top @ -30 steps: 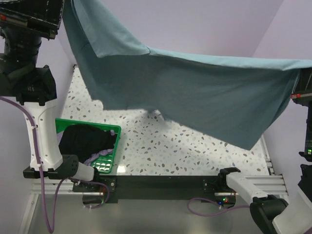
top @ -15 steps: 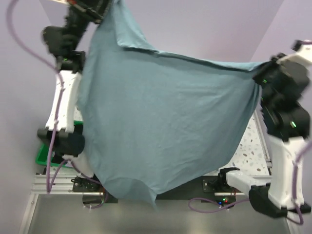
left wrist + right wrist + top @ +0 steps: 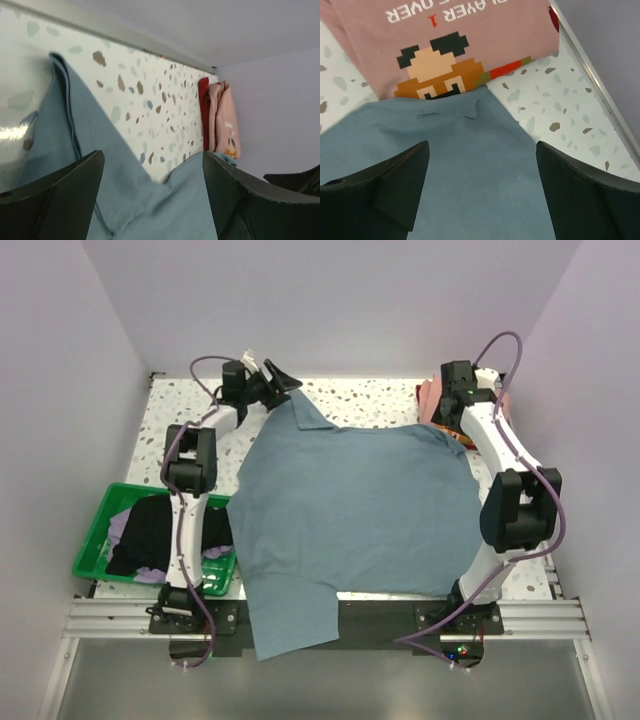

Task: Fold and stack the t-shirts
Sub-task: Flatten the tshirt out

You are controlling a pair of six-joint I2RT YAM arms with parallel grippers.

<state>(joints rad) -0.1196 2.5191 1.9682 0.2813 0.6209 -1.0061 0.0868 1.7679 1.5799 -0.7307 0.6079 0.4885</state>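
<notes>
whole grey-blue shirt (image 3: 350, 510), top view only

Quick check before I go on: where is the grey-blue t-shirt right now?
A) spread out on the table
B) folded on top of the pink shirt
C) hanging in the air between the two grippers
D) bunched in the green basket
A: the grey-blue t-shirt lies spread open on the table, and the left gripper and right gripper stand open above its far corners.
</notes>
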